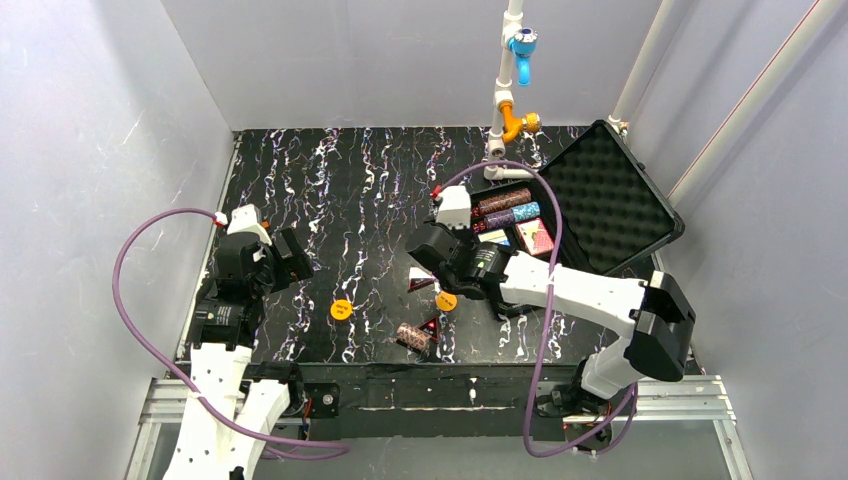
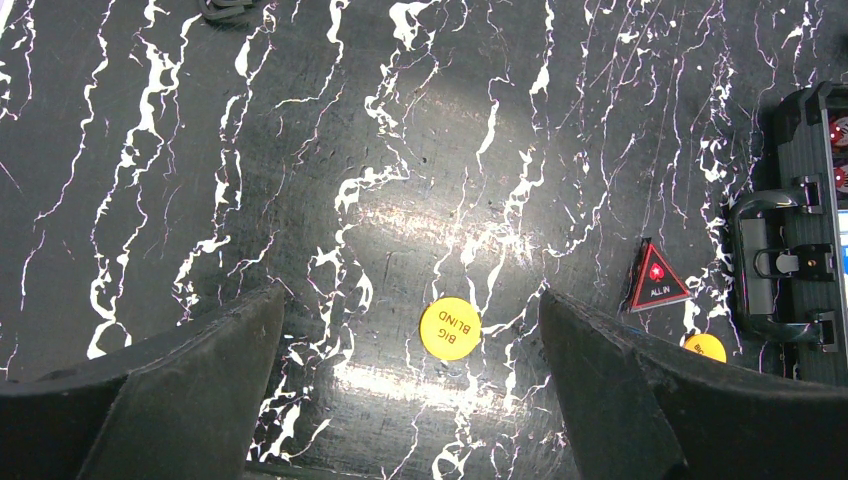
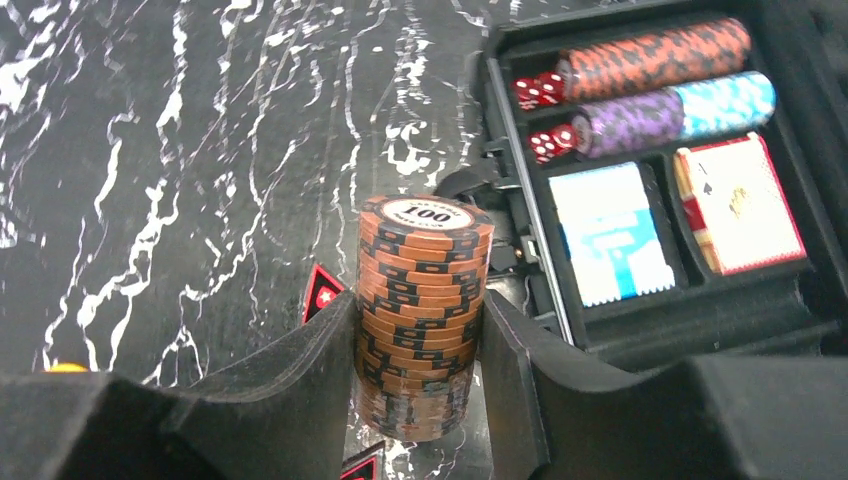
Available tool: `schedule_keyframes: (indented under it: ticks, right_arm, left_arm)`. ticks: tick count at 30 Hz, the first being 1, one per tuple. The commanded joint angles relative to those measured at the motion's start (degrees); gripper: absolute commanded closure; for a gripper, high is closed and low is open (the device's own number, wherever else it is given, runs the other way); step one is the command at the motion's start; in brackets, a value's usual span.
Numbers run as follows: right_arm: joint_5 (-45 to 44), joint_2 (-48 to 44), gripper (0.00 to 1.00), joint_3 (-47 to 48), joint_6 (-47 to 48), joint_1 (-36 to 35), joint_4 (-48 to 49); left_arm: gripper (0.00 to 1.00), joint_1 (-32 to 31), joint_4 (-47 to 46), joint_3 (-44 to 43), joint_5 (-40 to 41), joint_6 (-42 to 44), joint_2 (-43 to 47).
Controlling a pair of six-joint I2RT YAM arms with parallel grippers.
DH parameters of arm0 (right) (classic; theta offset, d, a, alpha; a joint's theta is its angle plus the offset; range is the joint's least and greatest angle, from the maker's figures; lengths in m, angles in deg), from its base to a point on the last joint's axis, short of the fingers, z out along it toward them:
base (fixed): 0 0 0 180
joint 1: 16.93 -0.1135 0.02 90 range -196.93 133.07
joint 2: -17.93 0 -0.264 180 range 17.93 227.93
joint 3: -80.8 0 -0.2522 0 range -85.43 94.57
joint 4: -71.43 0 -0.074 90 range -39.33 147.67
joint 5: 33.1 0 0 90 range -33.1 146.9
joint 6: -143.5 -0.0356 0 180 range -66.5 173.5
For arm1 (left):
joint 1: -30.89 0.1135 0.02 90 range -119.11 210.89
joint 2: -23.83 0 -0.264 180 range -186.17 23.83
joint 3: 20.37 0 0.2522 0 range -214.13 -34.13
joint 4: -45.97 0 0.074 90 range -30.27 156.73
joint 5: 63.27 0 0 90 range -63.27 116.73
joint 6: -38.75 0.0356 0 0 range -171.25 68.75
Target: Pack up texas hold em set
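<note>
The left claw [image 2: 410, 310] hangs above the tabletop [image 2: 150, 150] near its left edge. Its fingers are spread wide and hold nothing. An orange BIG BLIND disc [image 2: 449, 328] lies flat on the surface below the gap, so this claw is probably lined up to collect it.

Toward the middle, near the front edge, four pieces are not yet packed:
- a red-edged triangular ALL IN marker [image 2: 656, 280];
- a second orange disc [image 2: 704, 347] just beside it;
- a loose chip roll [image 1: 413, 336] lying on its side;
- another dark triangular marker [image 1: 431, 325] touching that roll.

The right claw [image 3: 418, 340] is closed on a sideways chip stack [image 3: 424, 300], brown-orange with "100" on its end. The pads press on opposite sides, which keeps the loose chips in a column. It holds the stack just short of the case [image 3: 690, 325].

The case sits open at the far right corner, its foam lid [image 1: 610, 195] leaning back. Its tray holds two chip rolls [image 3: 650, 58], a blue deck [image 3: 610, 235] and a red deck [image 3: 740, 205]. Those rolls lie sideways, so the stack will likely need only turning to line up.

The tabletop is black with white veining and shows glare. Plain pale walls [image 1: 100, 150] enclose it, and a white pole [image 1: 505, 90] stands at the far edge.
</note>
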Motion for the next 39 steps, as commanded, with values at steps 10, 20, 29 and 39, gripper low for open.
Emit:
schedule_keyframes:
  ticks: [10,20,29,39]
  right_arm:
    - [-14.47,-2.65,0.99,9.32,-47.43,4.07,-32.65]
    - [-2.5,-7.01,0.99,5.69,-49.79,21.32,-36.97]
    - [1.67,-8.47,0.99,2.35,-47.7,32.98,-38.02]
    - [18.6,-4.27,0.99,-0.99,-45.81,45.4,-35.04]
  left_arm:
    - [0.01,0.19,-0.1,0.06,-0.2,0.28,-0.6]
    - [0.0,0.21,-0.1,0.15,0.26,0.37,0.0]
    - [0.01,0.22,-0.01,0.05,0.27,0.37,-0.39]
    - [0.01,0.22,-0.12,0.04,-0.52,0.28,-1.0]
